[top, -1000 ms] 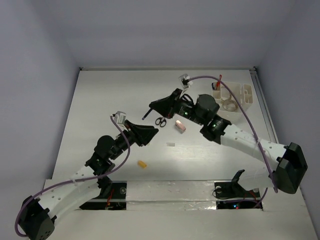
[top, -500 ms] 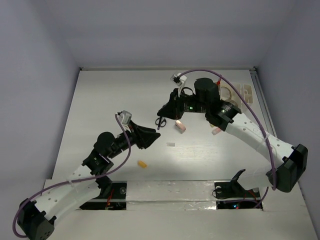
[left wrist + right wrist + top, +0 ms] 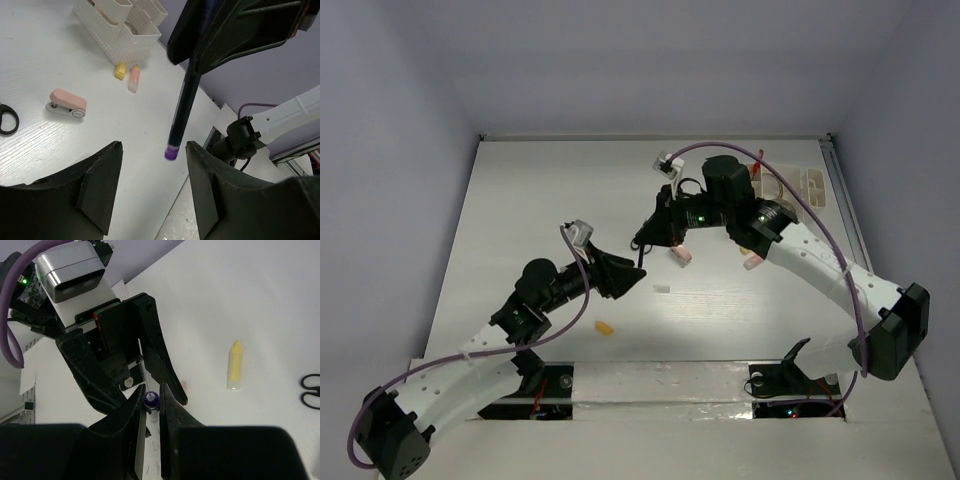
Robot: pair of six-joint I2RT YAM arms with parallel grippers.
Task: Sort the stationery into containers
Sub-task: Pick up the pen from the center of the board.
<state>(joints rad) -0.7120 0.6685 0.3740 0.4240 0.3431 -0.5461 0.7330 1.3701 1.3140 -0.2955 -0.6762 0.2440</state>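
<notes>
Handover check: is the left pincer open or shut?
Open: the left pincer stands wide apart, the dark purple-capped pen hanging in its gap, gripped by the right pincer.

White wood-grain table (image 3: 520,200) under soft, even light. Boxed in w/ pale lavender panels: back wall (image 3: 650,60), L wall (image 3: 380,200), R wall (image 3: 910,120). Thin rail (image 3: 850,215) along rt edge.
</notes>
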